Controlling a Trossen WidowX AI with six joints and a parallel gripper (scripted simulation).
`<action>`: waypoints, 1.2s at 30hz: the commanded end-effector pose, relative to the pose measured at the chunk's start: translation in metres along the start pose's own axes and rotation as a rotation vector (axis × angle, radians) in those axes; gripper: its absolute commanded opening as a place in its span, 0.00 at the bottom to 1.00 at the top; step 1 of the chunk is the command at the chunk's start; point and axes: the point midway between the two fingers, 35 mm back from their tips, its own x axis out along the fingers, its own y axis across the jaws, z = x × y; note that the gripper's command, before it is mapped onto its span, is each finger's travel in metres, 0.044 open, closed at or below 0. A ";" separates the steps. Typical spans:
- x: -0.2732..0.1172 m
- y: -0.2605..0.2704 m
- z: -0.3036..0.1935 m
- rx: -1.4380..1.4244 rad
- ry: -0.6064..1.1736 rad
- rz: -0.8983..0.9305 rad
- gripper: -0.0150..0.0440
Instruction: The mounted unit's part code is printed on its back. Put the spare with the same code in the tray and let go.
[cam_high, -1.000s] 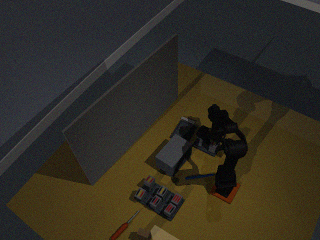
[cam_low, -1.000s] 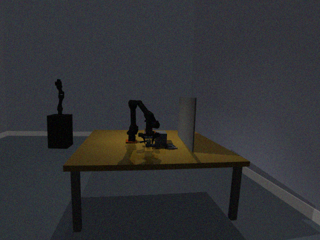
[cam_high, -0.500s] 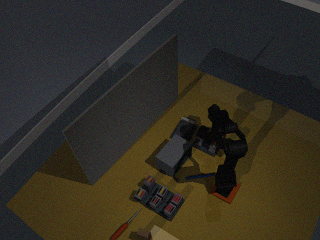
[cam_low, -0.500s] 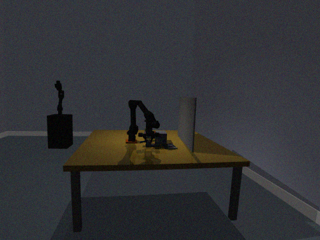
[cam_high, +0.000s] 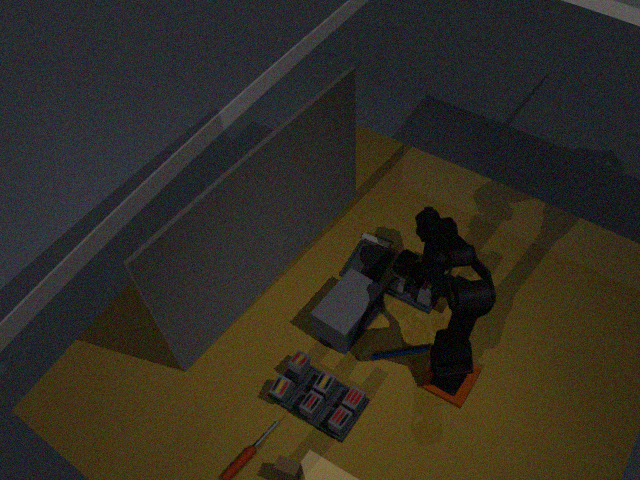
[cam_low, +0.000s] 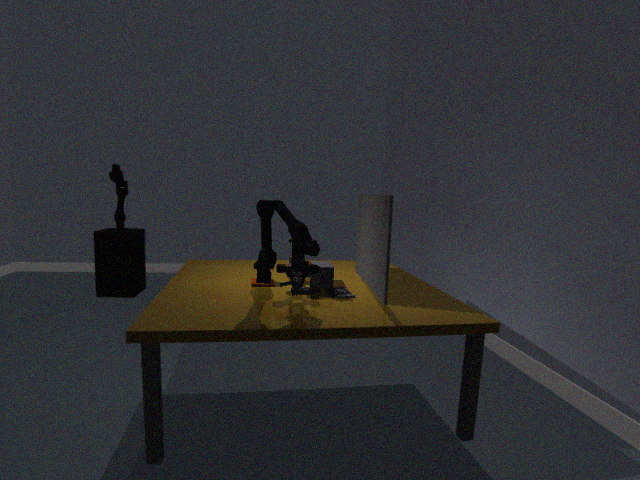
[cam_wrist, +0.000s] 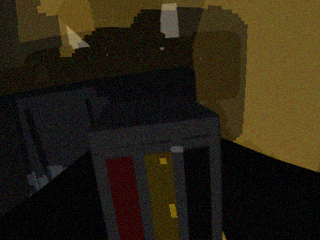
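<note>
My gripper (cam_low: 297, 288) (cam_wrist: 151, 146) is shut on a grey spare (cam_wrist: 175, 135) whose face has red, yellow and black bars. The spare is upright between the fingers, low at the small rack (cam_high: 413, 302); the arm partly hides it in the top view. A pale unit (cam_high: 424, 295) stands in that rack. An empty-looking slot (cam_wrist: 60, 125) is left of the held spare. A shallow grey tray-like holder (cam_high: 351, 260) with a white piece (cam_high: 376, 240) at its far end is partly in shadow. I cannot tell which part is the mounted unit, nor read its back.
A grey box (cam_high: 343, 304) (cam_low: 322, 279) stands beside the small rack. Another rack (cam_high: 341, 438) holds several striped units. A tall panel (cam_high: 258, 206) (cam_low: 373, 242) stands behind. A blue pen (cam_high: 400, 352), a screwdriver (cam_high: 240, 462) and a brown block (cam_high: 285, 466) also lie on the table.
</note>
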 end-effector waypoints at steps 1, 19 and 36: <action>-0.018 0.002 0.003 0.001 -0.012 0.003 0.25; -0.073 0.000 0.000 0.006 -0.004 0.004 0.25; -0.141 -0.003 0.009 0.003 -0.009 0.004 0.25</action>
